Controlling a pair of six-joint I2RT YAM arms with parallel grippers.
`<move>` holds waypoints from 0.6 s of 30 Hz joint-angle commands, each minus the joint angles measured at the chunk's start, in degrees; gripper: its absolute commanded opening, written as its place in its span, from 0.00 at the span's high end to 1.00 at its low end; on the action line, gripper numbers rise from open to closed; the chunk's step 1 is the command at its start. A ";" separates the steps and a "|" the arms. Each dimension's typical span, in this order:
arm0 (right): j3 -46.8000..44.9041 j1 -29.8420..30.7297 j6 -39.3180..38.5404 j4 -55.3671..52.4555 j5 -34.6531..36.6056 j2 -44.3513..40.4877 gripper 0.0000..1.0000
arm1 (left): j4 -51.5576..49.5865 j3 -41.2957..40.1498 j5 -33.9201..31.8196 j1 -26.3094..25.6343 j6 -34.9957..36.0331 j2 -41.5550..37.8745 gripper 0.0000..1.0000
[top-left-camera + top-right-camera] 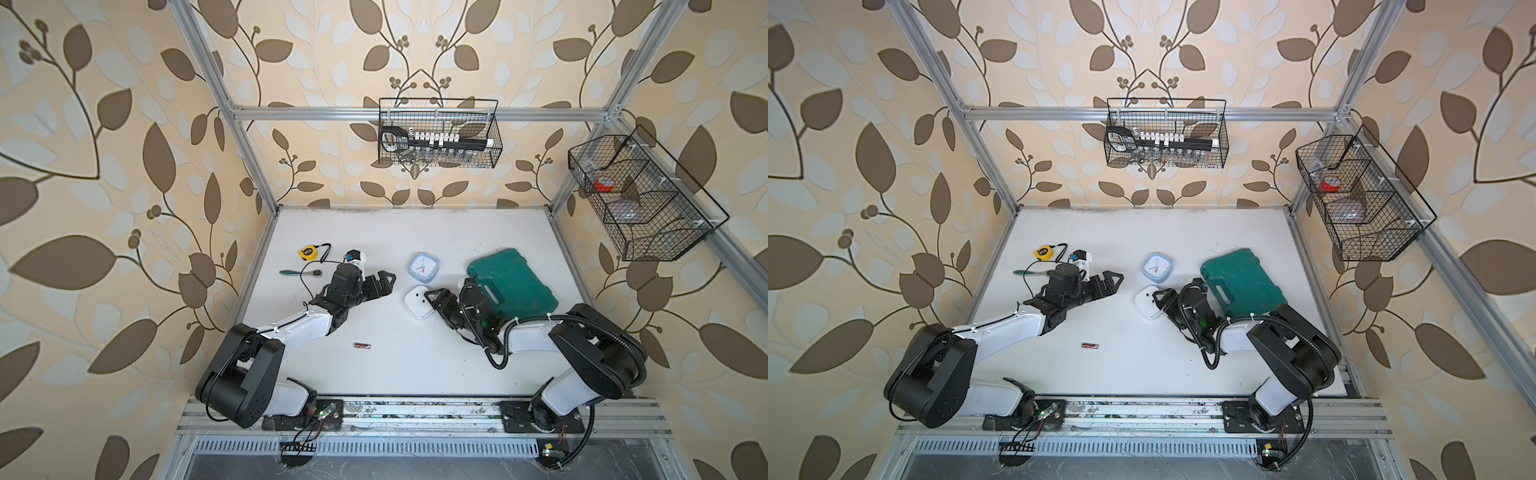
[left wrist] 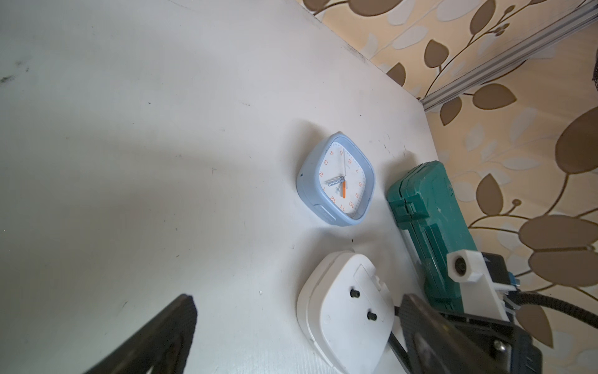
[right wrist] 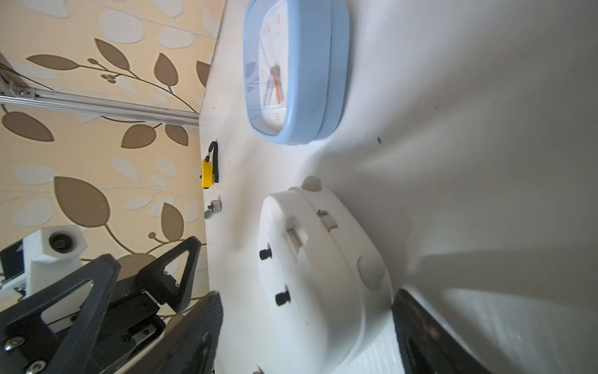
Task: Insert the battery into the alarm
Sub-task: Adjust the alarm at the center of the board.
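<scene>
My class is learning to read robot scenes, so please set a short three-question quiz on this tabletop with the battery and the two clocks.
1. True or false: the battery already sits inside the white alarm.
2. Fill in: the blue clock lies face ___.
3. Which lies nearest the right tool? A. battery B. white alarm C. blue clock

Key: 1 false, it lies bare on the table; 2 up; 3 B.
</scene>
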 commanded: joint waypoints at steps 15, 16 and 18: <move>5.19 -2.43 -30.85 -19.82 -0.44 -7.26 0.17 | -0.49 1.50 0.65 -1.07 -0.68 1.94 0.01; 6.18 -3.34 -33.39 -20.33 -2.72 -6.69 0.19 | -0.96 1.36 0.82 -1.27 -1.49 2.17 0.01; 8.22 -5.04 -36.02 -20.92 -7.86 -5.06 0.24 | -1.84 1.06 0.97 -1.45 -4.01 2.86 0.01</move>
